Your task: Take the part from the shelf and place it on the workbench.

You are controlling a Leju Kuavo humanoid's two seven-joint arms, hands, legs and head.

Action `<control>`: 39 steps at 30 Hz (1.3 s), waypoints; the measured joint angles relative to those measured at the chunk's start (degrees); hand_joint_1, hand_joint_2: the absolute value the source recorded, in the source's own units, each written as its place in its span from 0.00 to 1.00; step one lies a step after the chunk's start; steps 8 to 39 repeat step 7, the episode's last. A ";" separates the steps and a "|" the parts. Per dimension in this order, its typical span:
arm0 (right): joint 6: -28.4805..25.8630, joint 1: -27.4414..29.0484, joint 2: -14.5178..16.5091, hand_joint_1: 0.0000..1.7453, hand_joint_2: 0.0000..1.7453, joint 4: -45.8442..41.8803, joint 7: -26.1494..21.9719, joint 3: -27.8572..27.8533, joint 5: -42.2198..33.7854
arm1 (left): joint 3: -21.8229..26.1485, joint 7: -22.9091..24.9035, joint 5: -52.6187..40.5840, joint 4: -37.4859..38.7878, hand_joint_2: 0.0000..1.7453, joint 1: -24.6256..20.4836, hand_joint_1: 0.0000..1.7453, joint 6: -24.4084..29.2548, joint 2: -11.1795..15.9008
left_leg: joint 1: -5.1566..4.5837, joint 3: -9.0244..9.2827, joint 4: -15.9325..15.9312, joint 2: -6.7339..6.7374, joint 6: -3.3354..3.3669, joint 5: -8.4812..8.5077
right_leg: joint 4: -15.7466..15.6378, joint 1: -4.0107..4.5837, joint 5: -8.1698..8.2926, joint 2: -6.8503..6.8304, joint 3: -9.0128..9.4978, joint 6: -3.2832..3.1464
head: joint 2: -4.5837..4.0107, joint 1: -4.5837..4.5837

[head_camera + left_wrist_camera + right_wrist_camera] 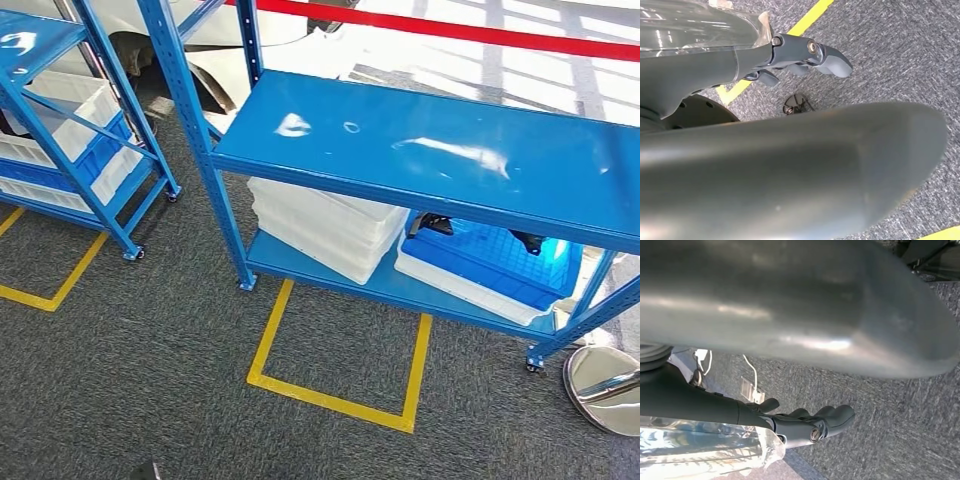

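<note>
A blue shelf unit [423, 150] stands ahead in the head view, its top deck bare and glossy. On its lower deck at the right lies a blue tray [490, 265] holding dark parts: one [430, 224] at its far left corner, another [528, 241] further right. The deck above hides only the far part of the tray. My left hand [802, 52] hangs over grey carpet, fingers stretched out and holding nothing, with the thick thumb [791, 170] blurred close to the camera. My right hand [810, 425] hangs the same way, fingers extended and holding nothing.
Stacked white bins [324, 228] fill the left of the lower deck. A second blue rack [68, 130] with white and blue bins stands at the left. Yellow tape squares [336, 400] mark the carpet. A chrome stanchion base [604, 388] sits at the right, and red barrier tape [453, 32] runs behind.
</note>
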 joint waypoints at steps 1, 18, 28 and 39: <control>0.10 -0.02 0.04 0.00 0.00 0.00 0.15 0.00 0.04 | -0.01 0.08 0.00 0.00 0.75 0.00 0.00 0.04 0.00 | -0.02 0.00 0.00 0.00 -0.01 0.00 | 0.00 -0.03 0.00 0.00 0.01 0.00 | 0.00 0.00; 0.16 -0.11 0.30 0.00 0.33 0.00 0.60 0.07 0.41 | -0.11 0.02 0.01 0.00 1.00 0.00 0.00 0.10 -0.02 | -0.21 0.02 0.00 0.00 0.00 -0.01 | -0.03 -0.20 0.00 0.00 0.04 0.01 | 0.00 0.01; 0.16 -0.11 0.30 0.00 0.33 0.00 0.60 0.07 0.41 | -0.11 0.02 0.01 0.00 1.00 0.00 0.00 0.10 -0.02 | -0.21 0.02 0.00 0.00 0.00 -0.01 | -0.03 -0.20 0.00 0.00 0.04 0.01 | 0.00 0.01; 0.16 -0.11 0.30 0.00 0.33 0.00 0.60 0.07 0.41 | -0.11 0.02 0.01 0.00 1.00 0.00 0.00 0.10 -0.02 | -0.21 0.02 0.00 0.00 0.00 -0.01 | -0.03 -0.20 0.00 0.00 0.04 0.01 | 0.00 0.01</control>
